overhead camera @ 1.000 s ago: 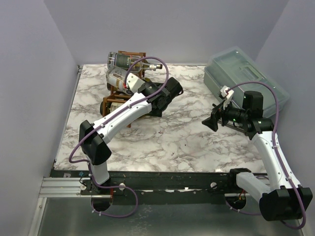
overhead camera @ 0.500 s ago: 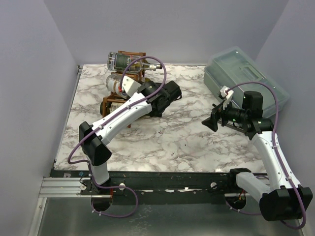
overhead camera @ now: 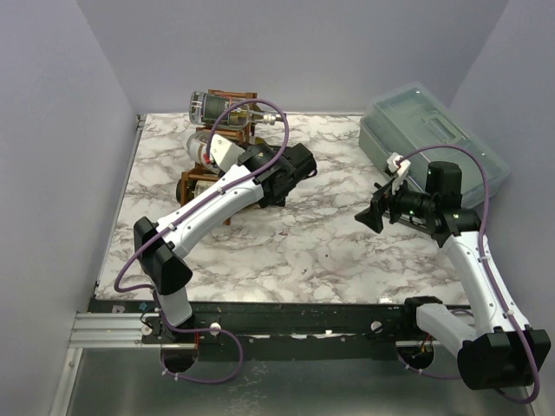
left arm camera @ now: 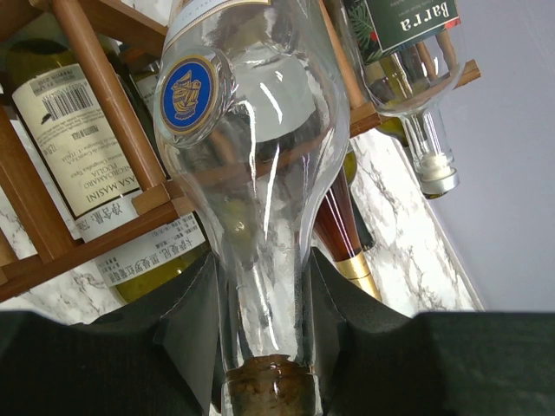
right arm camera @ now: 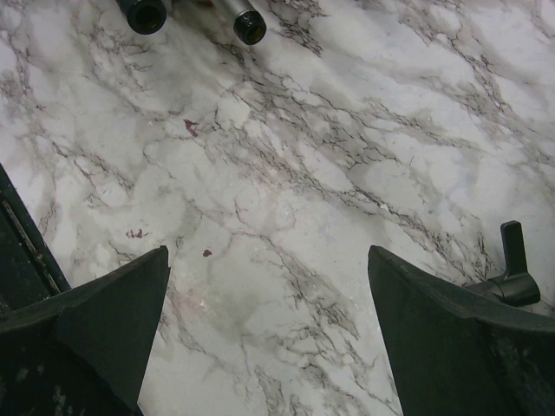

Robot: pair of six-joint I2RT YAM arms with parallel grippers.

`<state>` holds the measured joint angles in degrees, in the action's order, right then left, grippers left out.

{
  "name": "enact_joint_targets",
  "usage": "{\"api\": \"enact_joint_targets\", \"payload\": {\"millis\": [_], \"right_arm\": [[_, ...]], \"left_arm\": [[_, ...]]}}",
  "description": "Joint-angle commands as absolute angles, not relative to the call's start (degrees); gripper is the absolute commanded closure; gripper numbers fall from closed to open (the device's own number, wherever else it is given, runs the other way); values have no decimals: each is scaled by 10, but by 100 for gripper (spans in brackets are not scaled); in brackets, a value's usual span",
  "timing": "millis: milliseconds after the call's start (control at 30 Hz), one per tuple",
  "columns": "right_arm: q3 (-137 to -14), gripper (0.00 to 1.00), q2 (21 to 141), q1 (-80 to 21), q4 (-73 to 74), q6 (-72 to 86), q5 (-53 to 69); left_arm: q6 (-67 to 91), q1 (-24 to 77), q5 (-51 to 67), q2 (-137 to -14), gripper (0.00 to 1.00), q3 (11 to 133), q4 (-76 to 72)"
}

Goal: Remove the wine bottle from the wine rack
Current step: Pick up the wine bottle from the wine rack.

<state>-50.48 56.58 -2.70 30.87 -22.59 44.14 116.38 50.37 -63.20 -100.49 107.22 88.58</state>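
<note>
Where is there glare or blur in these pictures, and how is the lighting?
Left wrist: white glare streaks on the clear glass wine bottle, whose corked mouth is soft, as are the black fingers. Right wrist: white marble table sharp, fingers dark. Top external: even light, soft shadows.

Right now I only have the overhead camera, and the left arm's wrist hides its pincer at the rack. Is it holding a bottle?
Observer: Yes. The left wrist view shows the left pincer shut on the neck of a clear glass bottle, close to its stopper end.
Operator: Is that bottle out of the rack?
Observer: No. Its body lies among the wooden bars of the rack, with a white-labelled bottle beside it.
Operator: And the other arm?
Observer: The right wrist view shows the right pincer open over the bare marble table, with nothing in it.
</note>
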Motion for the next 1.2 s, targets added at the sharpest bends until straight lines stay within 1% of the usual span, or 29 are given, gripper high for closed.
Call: {"api": "enact_joint_targets", "payload": {"millis": [0,167,333,467,567,733,867,967,1033,1167], "right_arm": [[-497,0,561,-32,294,-227,439],[-494,0,559,-32,290,-225,439],[-490,0,560,-32,288,-225,443],[-487,0,567,-33,292,-235,466],[-489,0,579,-34,296,-242,502],[-514,0,617,-45,300,-285,620],[-531,0,662,-50,220,-329,686],[-562,0,731,-68,126,-300,699],[-583,0,768,-91,76,-276,690],[-640,0,823,-142,61,-291,656]], "left_arm": [[1135,505,-708,-980,100,1083,925],[1124,496,-702,-992,100,1104,925],[1075,491,-714,-987,100,1135,925],[1054,486,-714,-977,100,1128,922],[1033,478,-706,-971,100,1114,910],[970,469,-704,-964,100,1111,876],[904,461,-696,-952,100,1106,839],[867,456,-686,-941,100,1086,809],[846,452,-676,-935,100,1069,789],[825,447,-662,-931,100,1048,765]]}}
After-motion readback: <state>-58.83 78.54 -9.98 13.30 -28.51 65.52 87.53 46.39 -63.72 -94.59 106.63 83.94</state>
